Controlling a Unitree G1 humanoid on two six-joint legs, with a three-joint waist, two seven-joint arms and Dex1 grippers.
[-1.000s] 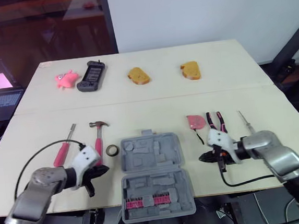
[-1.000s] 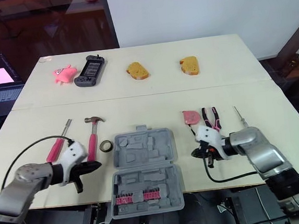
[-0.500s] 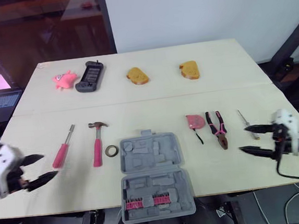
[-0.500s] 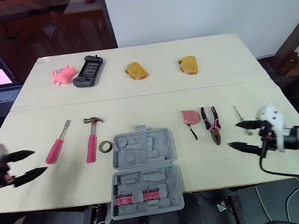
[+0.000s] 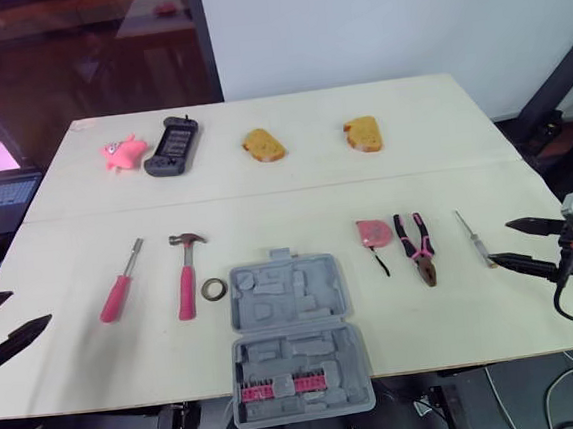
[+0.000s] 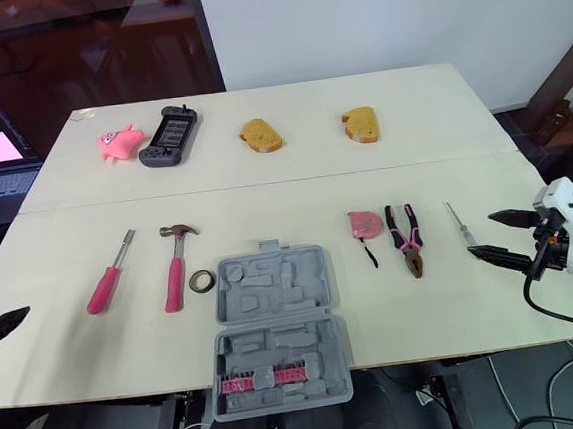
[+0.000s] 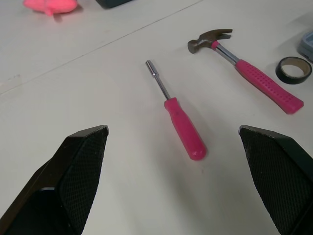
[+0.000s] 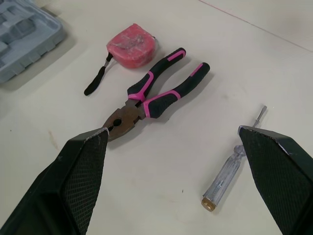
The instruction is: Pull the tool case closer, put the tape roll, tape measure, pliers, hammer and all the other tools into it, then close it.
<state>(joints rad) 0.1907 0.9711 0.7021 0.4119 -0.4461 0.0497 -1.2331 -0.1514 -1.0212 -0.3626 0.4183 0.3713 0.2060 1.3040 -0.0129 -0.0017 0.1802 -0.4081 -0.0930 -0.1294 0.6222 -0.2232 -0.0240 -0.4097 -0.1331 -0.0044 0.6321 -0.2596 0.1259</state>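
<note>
Left eye view: tool case (image 5: pixel 295 339) lies open at the table (image 5: pixel 412 153) near edge, overhanging it. Left gripper (image 5: pixel 31 306) and right gripper (image 5: pixel 498 241) spread, empty, at side edges. Risk: another pull likely tips the case off.

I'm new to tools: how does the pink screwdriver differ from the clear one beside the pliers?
The pink-handled screwdriver has a thick opaque handle; the clear-handled screwdriver is slimmer and see-through. The pink one lies left of the tool case, the clear one right. Both lie flat.
</note>
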